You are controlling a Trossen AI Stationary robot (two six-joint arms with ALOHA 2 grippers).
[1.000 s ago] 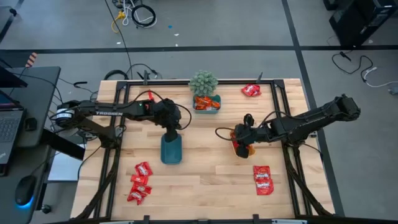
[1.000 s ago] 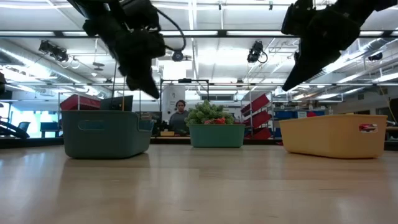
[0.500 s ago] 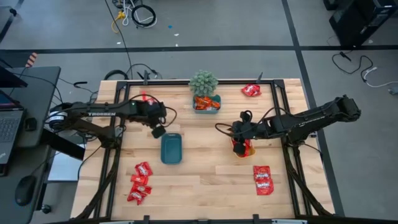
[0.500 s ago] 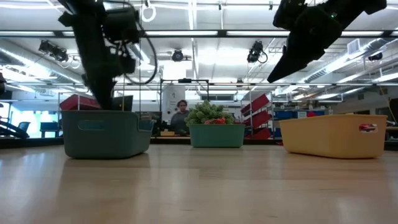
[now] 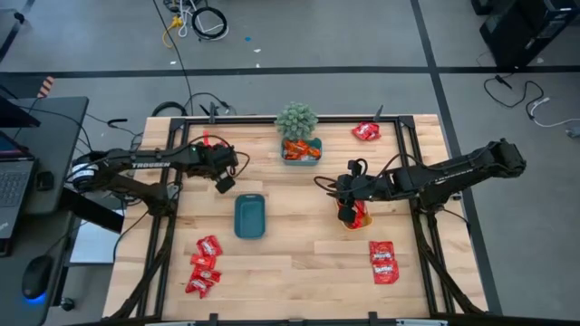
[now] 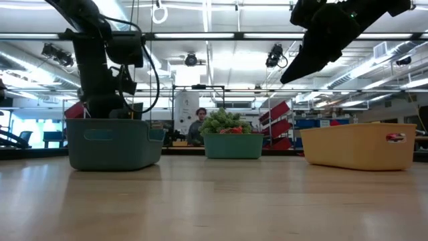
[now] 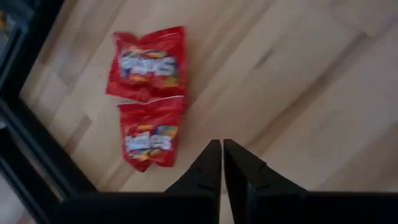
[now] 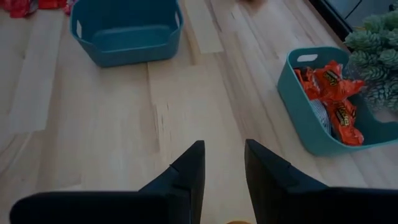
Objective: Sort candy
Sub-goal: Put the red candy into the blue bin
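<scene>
Candy (image 7: 148,62) like this is probably light, soft and crinkly, with a shiny wrap that may be slippery, so we are thinking a pinch across the flat middle or one sealed end should work best. We are counting two red packets lying flat, touching each other, near the far left corner of the table (image 5: 299,263). The left gripper (image 7: 222,155) is hanging just beside them, pressed almost shut, and it is holding nothing. More red packets are lying near the near left corner, about four or five. About three are lying near the right edge, and one or two by the far right corner. Orange ones are filling the teal tray (image 8: 298,118) beside the one plant (image 5: 296,119) at the far edge. We are counting three trays: that one, the blue tray (image 5: 238,217) and the yellow tray (image 6: 358,147). The right gripper (image 8: 224,155) is hanging over the yellow tray, partly open and holding nothing.
</scene>
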